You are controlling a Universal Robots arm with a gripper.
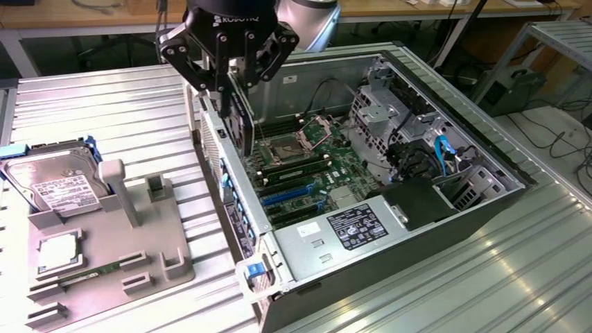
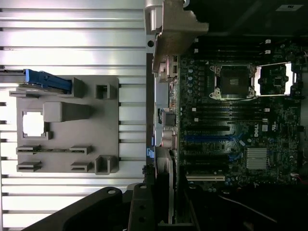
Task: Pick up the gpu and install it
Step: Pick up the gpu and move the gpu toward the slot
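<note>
Nearest in the exterior view, the open computer case (image 1: 389, 270) lies on a ribbed metal desk (image 1: 111, 104); loose cables (image 1: 566, 142) trail beyond. Pincer (image 1: 229, 94) clamped on the gpu (image 1: 238, 128) — card lifted, upright over the case's rear edge, not seated. Wrist view: blue slots (image 2: 207, 138) on the motherboard (image 2: 240, 110) are unoccupied — installation is outstanding.

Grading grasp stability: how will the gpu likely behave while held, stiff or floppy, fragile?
The gpu hangs straight, edge-on, from the gripper, so probably stiff, not floppy. It looks thin, so likely light, yet apt to pivot in a grip on its upper edge. Close to the computer case wall, such a thin card could probably be damaged by a knock.
</note>
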